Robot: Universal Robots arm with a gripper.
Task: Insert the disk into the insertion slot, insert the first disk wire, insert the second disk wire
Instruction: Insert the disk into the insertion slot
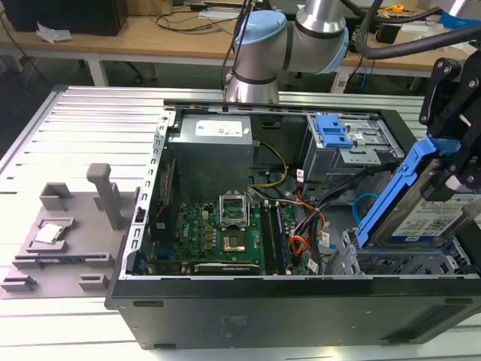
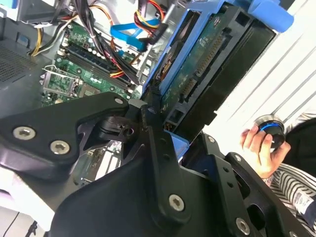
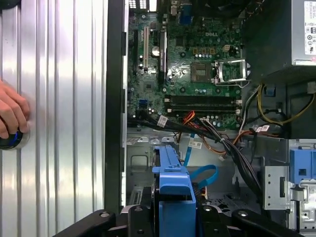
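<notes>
- In the exterior view, the disk [image 1: 432, 214] is held tilted just above the slot [image 1: 402, 263] by the gripper [image 1: 457, 171], its fingers clamped on it. It is not yet inserted.
- In the second wrist view, the disk's [image 2: 207, 64] connectors are seen bare.
- In the first wrist view, the orange wires [image 3: 189, 117] and blue cable [image 3: 205, 174] are seen lying loose, unplugged.

Silver arm [image 1: 322, 16], pale-blue joint caps [image 1: 261, 36]

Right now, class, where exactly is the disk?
In the exterior view, the disk is at the right, held tilted by the gripper just above the insertion slot, not yet in it.
</notes>
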